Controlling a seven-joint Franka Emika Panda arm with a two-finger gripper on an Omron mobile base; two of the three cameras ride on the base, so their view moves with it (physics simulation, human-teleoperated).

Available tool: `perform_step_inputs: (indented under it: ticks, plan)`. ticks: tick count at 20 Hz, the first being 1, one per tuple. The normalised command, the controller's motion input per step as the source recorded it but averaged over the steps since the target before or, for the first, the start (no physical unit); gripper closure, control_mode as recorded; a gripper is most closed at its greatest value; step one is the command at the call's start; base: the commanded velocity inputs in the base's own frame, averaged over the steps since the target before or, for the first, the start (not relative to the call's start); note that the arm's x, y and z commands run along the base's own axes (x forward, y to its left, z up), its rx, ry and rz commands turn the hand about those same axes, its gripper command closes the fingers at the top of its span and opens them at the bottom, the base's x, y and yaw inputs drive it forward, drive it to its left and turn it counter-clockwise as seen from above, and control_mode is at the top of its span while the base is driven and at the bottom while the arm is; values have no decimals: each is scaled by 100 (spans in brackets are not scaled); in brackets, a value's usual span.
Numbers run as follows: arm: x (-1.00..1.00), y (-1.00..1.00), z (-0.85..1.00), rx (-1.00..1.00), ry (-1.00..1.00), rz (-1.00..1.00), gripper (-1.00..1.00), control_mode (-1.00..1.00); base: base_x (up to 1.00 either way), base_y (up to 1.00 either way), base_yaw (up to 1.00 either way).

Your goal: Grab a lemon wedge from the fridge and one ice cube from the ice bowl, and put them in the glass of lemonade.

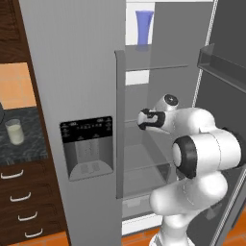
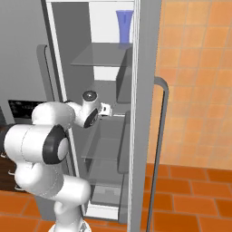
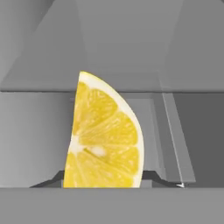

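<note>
- Presently, in the left base view, reaching into the open fridge (image 1: 72, 72) at mid-shelf height, with the white arm (image 1: 202, 144) bending in from the lower right and the claw (image 1: 141, 119) sitting just past the edge of the closed left door.
- Showing a blue cup (image 1: 144, 26) standing on the top shelf, well above the claw.
- Standing on the dark counter (image 1: 24, 153) to the left of the fridge: the glass of lemonade (image 1: 15, 131), well apart from the arm.
- Next, in the right base view, extending the claw (image 2: 108, 110) between two glass shelves of the fridge (image 2: 140, 90), with the blue cup (image 2: 124, 26) on the shelf above.
- Finally, in the hand view, looking straight at the lemon wedge (image 3: 103, 135), standing upright with its cut face toward the camera, right at the claw, fridge shelf edges behind it.
- Hiding the fingertips behind the wedge and the picture's lower edge; cannot tell whether clamping the wedge or only flanking it.
</note>
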Motion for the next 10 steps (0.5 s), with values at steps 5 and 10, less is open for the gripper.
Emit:
perform_step_inputs:
  ticks: [5, 10]
  plan:
    - [-100, 0, 48, 0, 2, -6, 100, -100, 0, 0, 0]
    - [-100, 0, 17, 0, 8, -7, 100, -100, 0, 0, 0]
